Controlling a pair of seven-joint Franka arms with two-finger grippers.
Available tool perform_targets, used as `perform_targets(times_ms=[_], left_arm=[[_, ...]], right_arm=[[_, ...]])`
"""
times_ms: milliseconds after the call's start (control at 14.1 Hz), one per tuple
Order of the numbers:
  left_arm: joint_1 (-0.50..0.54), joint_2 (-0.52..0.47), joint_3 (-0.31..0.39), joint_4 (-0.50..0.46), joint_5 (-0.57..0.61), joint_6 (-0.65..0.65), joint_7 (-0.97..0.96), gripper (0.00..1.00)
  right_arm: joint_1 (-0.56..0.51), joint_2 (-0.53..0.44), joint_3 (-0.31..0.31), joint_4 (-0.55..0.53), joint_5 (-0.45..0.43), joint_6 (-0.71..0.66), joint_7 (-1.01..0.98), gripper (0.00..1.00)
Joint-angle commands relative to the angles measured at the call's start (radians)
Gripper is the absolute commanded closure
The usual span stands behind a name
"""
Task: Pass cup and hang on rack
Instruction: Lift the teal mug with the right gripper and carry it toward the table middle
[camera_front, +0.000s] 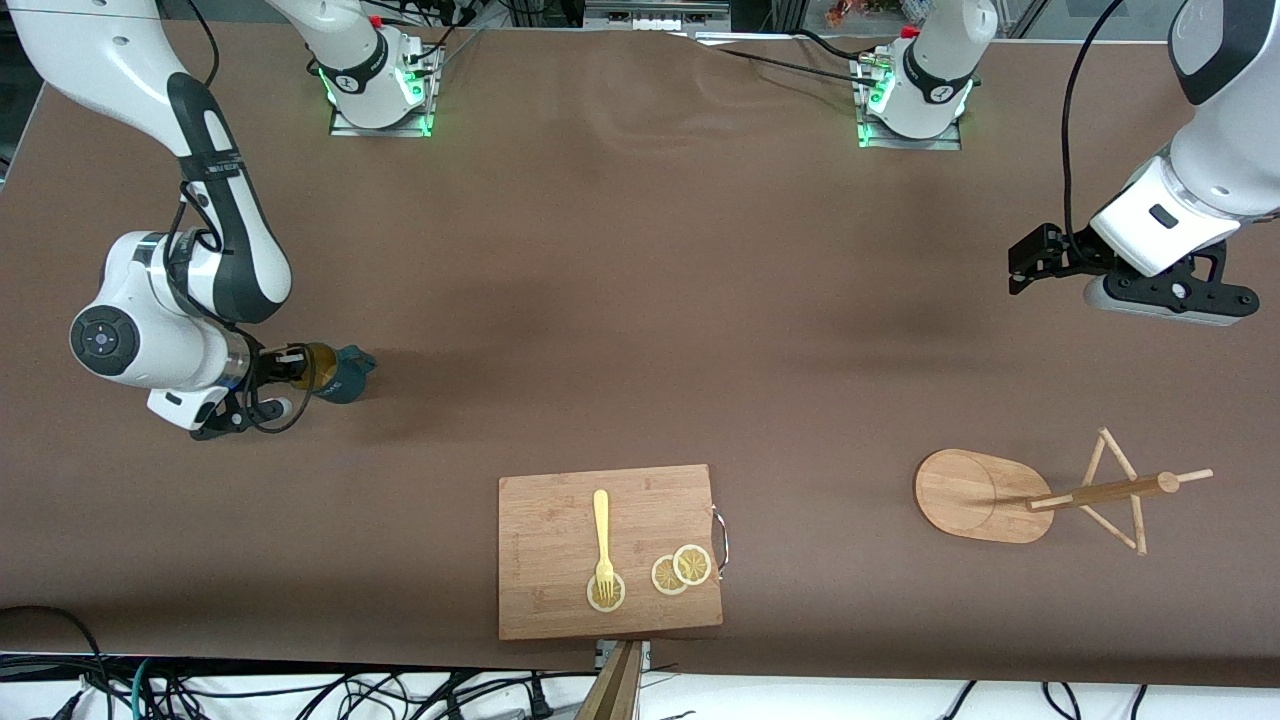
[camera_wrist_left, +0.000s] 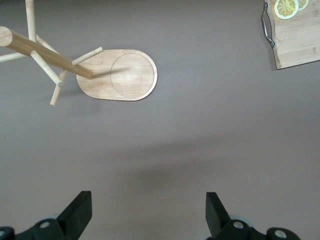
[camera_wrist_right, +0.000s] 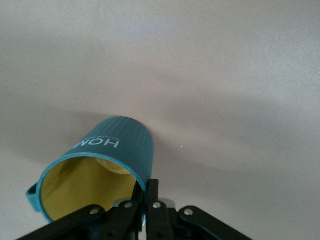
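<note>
My right gripper (camera_front: 300, 375) is shut on the rim of the cup (camera_front: 338, 373), a dark teal mug with a yellow inside, and holds it roughly upright just above the table at the right arm's end. In the right wrist view the cup (camera_wrist_right: 107, 162) shows white lettering and my fingers (camera_wrist_right: 149, 192) pinch its wall. The rack (camera_front: 1040, 495) stands at the left arm's end, near the front camera, with its oval base, pole and crossing pegs. It also shows in the left wrist view (camera_wrist_left: 117, 75). My left gripper (camera_front: 1045, 265) is open and empty, up in the air over bare table.
A wooden cutting board (camera_front: 545, 550) lies at the table's edge nearest the front camera. On it are a yellow fork (camera_front: 602, 540) and lemon slices (camera_front: 681, 570). The board's handled corner shows in the left wrist view (camera_wrist_left: 300, 35).
</note>
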Motion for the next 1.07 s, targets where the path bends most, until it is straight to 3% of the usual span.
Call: perform_targets(times_ms=[0,498,996], left_arm=[[0.002,-0.003,-0.001,0.014,0.007,-0.017,0.013,0.0],[0.002,-0.003,-0.001,0.014,0.006,-0.017,0.013,0.0],[-0.001,-0.003,-0.001,0.014,0.007,-0.017,0.011,0.0]], right_arm=[[-0.002,-0.004,0.017,-0.001,0.054,0.001,-0.014,1.0],[0.073,-0.001,0.051,0.096,0.155,-0.034,0.131,1.0],[0.328,0.064,0.051,0.214,0.155,-0.035,0.651,1.0]])
